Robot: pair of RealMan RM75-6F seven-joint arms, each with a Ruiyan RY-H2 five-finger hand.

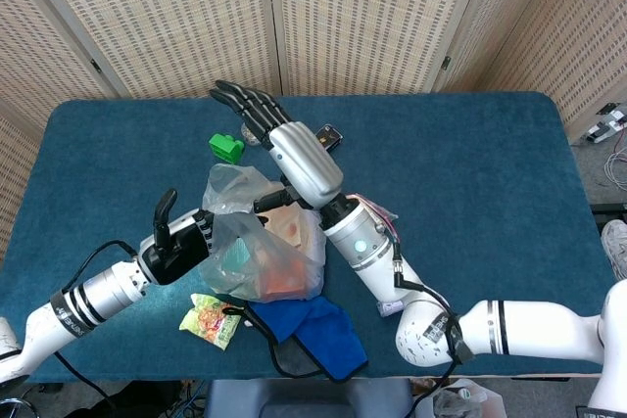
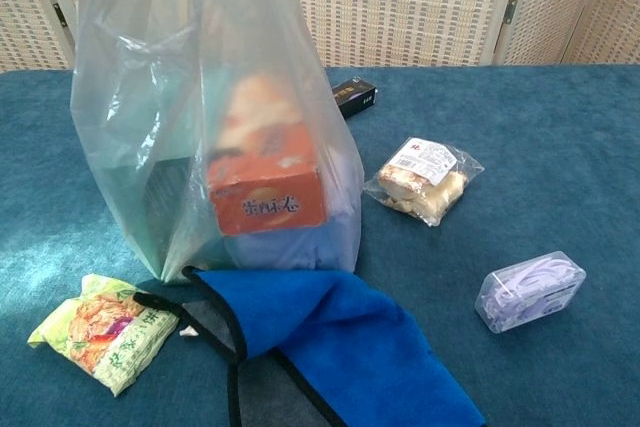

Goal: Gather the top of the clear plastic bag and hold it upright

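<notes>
The clear plastic bag (image 1: 257, 263) hangs upright over the table's front middle, with an orange box (image 2: 262, 192) and a teal pack (image 1: 235, 257) inside. My left hand (image 1: 181, 240) grips the bag's top from the left, thumb pointing up. My right hand (image 1: 294, 156) is above and behind the bag. Its thumb holds the bag's top edge while its fingers stretch flat toward the back. In the chest view the bag (image 2: 215, 97) fills the left side, its top running out of frame beside dark parts of a hand.
A blue cloth (image 2: 330, 332) lies under the bag's front edge, a noodle packet (image 2: 100, 327) to its left. A wrapped snack (image 2: 423, 179), a clear case of purple cable (image 2: 530, 290) and a black box (image 2: 355, 95) lie to the right. A green object (image 1: 226, 147) sits behind.
</notes>
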